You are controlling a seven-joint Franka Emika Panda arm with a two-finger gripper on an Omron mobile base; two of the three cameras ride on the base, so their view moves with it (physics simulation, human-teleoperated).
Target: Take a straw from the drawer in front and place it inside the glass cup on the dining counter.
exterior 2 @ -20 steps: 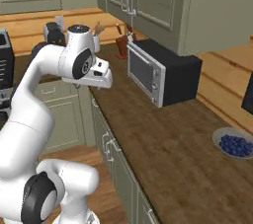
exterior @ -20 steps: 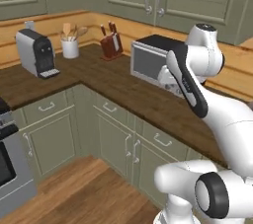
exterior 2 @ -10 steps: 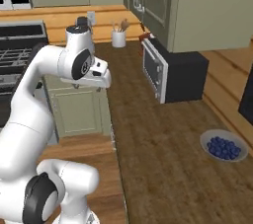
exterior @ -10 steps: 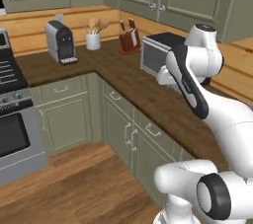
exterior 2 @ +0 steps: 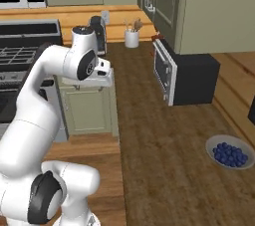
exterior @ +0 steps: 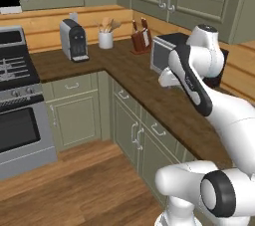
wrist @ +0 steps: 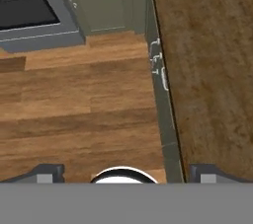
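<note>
Your gripper (wrist: 123, 171) hangs with its jaws spread wide and empty, high over the plank floor (wrist: 74, 104), right beside the front edge of the brown counter (wrist: 207, 60). No straw, glass cup or dining counter can be picked out here, and every green drawer (exterior: 157, 131) along the cabinet run looks shut, so the straw is presumably inside one of them; which one you cannot tell.

The risk from here is the arm's elbow and wrist: in the left base view the forearm crosses just in front of the microwave (exterior: 167, 53) at about 2 o'clock, and any swing toward it could knock it. A low sweep along the worktop could also reach the bowl of blueberries (exterior 2: 230, 153), sitting at 4 o'clock in the right base view, near the edge.

Open room lies toward 9 o'clock: bare floor between the cabinets and the stove (exterior: 20, 105). The coffee maker (exterior: 73, 40), the utensil pot (exterior: 105, 38) and the knife block (exterior: 141, 41) stand well apart at 12 o'clock.
</note>
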